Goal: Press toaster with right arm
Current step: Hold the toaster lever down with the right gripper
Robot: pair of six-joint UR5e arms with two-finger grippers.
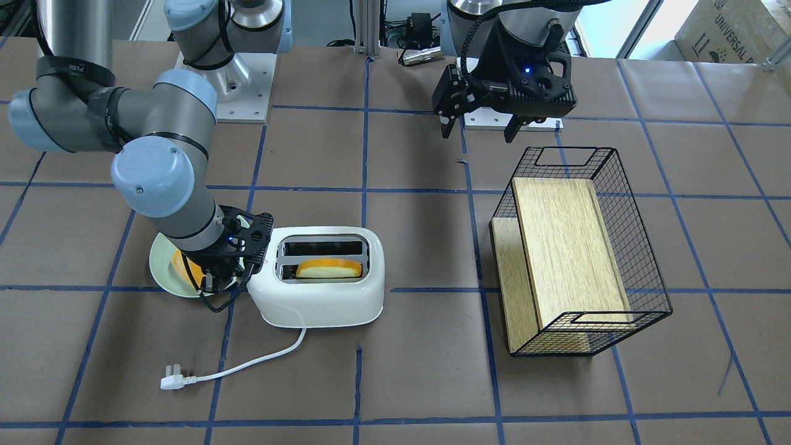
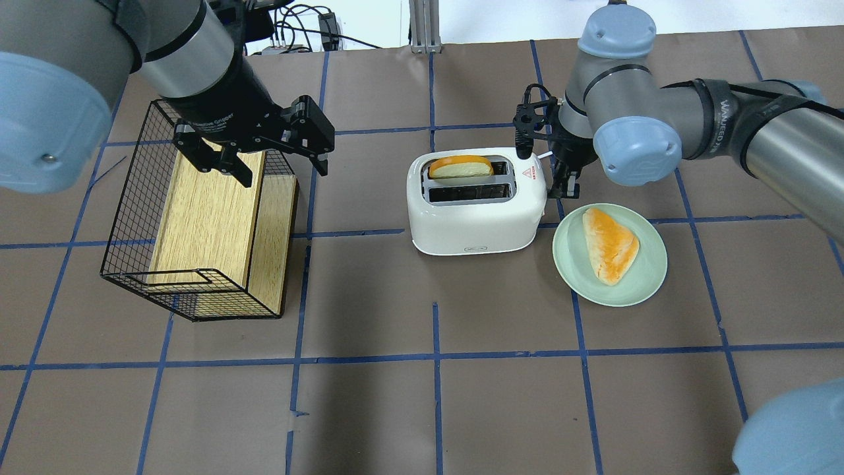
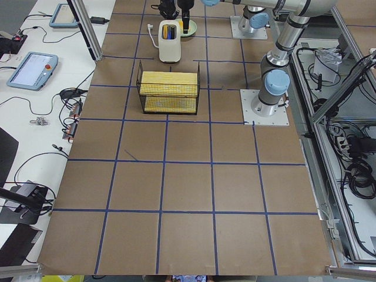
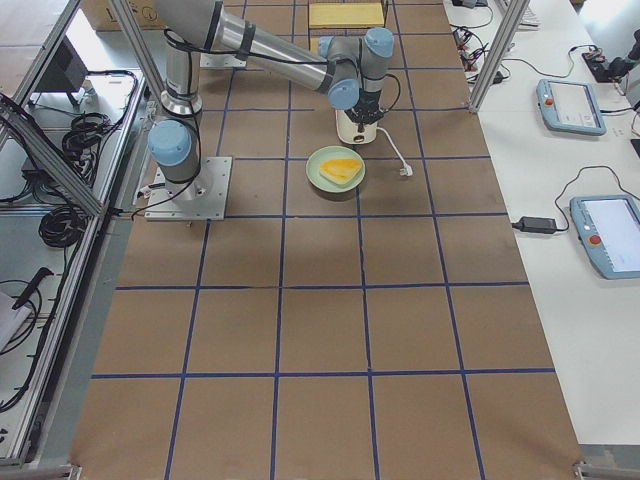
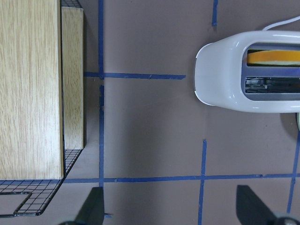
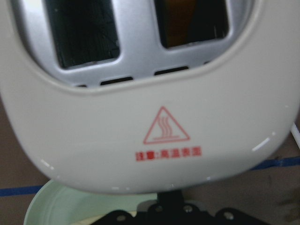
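The white two-slot toaster [image 1: 321, 303] stands mid-table, with a slice of bread [image 1: 329, 269] in one slot. It also shows in the overhead view [image 2: 475, 224]. Its red triangle sticker [image 6: 166, 127] shows in the right wrist view. My right gripper [image 2: 566, 188] points down at the toaster's end next to the plate, right against it, and its fingers look shut and empty. It also shows in the front view [image 1: 219, 281]. My left gripper [image 2: 277, 161] is open and empty, hovering above the wire basket's edge.
A pale green plate [image 2: 649, 277] with a bread piece [image 2: 610, 244] sits beside the toaster, under my right wrist. A black wire basket [image 2: 132, 218] holding wooden boards lies to the left. The white cord and plug [image 1: 173, 378] trail from the toaster.
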